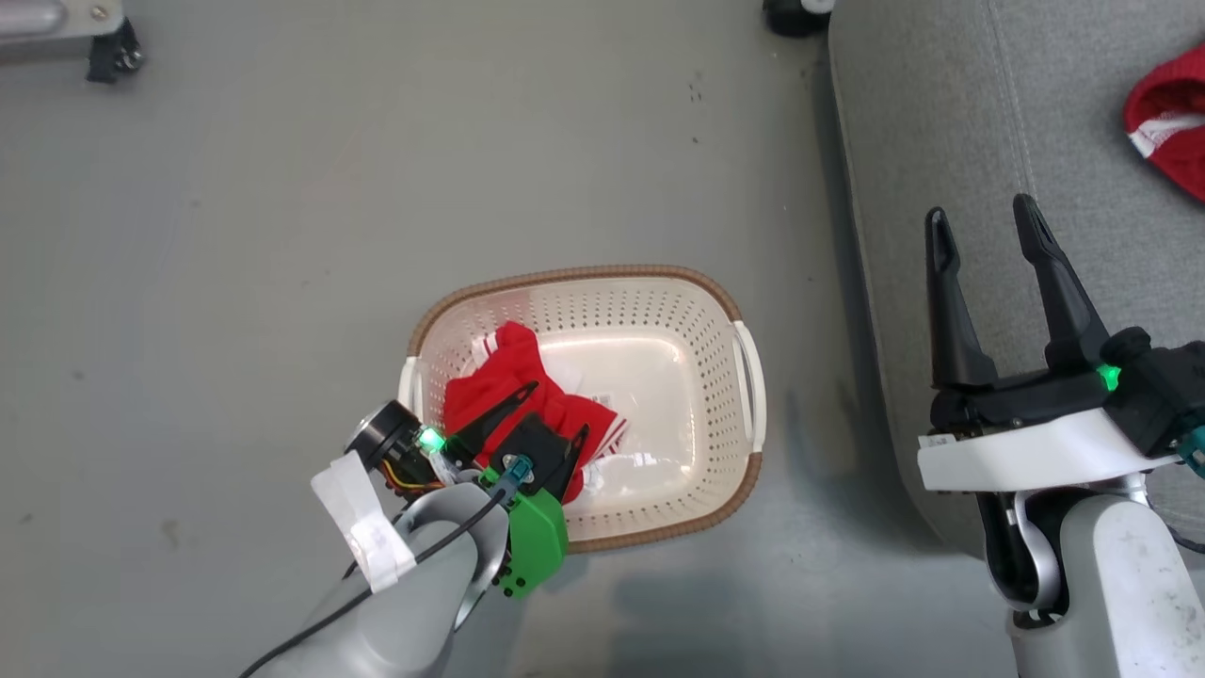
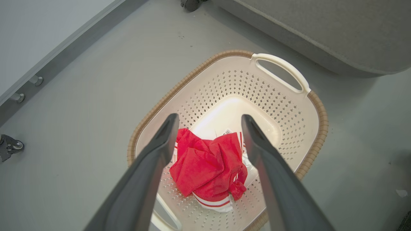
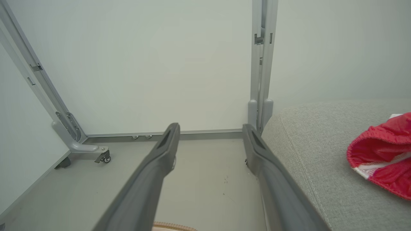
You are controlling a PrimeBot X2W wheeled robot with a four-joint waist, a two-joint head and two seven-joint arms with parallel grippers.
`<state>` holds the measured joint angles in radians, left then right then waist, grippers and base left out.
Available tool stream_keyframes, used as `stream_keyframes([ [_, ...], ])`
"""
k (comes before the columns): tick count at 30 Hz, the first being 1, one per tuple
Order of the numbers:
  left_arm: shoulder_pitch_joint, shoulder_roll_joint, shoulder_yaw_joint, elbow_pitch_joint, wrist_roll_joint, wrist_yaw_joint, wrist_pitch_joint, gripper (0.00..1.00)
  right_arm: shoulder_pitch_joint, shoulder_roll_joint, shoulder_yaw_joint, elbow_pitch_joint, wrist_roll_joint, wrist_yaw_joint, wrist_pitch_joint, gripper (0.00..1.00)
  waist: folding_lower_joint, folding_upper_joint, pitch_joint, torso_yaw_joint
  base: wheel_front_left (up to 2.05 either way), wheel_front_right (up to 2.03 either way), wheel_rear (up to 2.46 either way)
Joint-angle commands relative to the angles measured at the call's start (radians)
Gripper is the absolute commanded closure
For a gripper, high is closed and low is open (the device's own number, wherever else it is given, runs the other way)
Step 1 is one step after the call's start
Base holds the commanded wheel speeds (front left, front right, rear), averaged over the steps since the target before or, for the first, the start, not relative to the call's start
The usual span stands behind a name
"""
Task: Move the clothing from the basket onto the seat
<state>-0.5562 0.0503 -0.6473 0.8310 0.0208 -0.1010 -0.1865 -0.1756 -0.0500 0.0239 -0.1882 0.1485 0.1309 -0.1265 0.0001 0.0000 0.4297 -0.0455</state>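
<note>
A crumpled red garment with white stripes [image 1: 508, 386] [image 2: 208, 165] lies in the near-left part of the cream basket [image 1: 659, 301] [image 2: 285, 106] on the floor. My left gripper [image 1: 555, 410] [image 2: 210, 123] hangs open just above it, fingers straddling the cloth and holding nothing. A second red garment [image 1: 1167, 118] [image 3: 382, 154] rests on the grey seat [image 1: 951, 141] [image 3: 314, 154] at the right. My right gripper [image 1: 984, 226] [image 3: 210, 128] is open and empty over the seat's left edge.
Grey floor surrounds the basket. A castor [image 1: 113, 56] of a metal frame stands at the far left, another dark wheel [image 1: 795, 14] by the seat's corner. The right wrist view faces a white partition with grey metal posts [image 3: 261, 80] and a wheeled foot [image 3: 102, 157].
</note>
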Motion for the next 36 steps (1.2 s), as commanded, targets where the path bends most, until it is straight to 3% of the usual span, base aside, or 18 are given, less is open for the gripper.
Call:
stream_keyframes([
  [1, -0.042, 0.003, -0.011, 0.028, 0.005, -0.004, 0.001, 0.0, -0.026, -0.001, 0.008, 0.001, 0.009, 0.0, -0.012, 0.0, -0.0001, 0.0, 0.122, -0.085, 0.0, 0.0, 0.0],
  [6, -0.122, 0.003, -0.052, 0.139, -0.004, -0.01, 0.017, 0.0, -0.075, -0.001, 0.04, 0.011, 0.027, 0.0, -0.049, 0.0, -0.0001, 0.0, 0.207, -0.136, 0.0, 0.0, 0.0],
  [21, -0.297, 0.006, -0.154, 0.375, 0.025, 0.027, 0.077, 0.0, -0.154, -0.001, 0.109, 0.031, 0.097, 0.0, -0.126, 0.0, -0.0001, 0.0, 0.404, -0.246, 0.0, 0.0, 0.0],
  [36, -0.389, 0.112, -0.177, 0.451, 0.024, 0.068, 0.219, 0.0, -0.179, -0.001, 0.139, 0.016, 0.145, 0.0, -0.139, 0.0, -0.0001, 0.0, 0.503, -0.315, 0.0, 0.0, 0.0],
])
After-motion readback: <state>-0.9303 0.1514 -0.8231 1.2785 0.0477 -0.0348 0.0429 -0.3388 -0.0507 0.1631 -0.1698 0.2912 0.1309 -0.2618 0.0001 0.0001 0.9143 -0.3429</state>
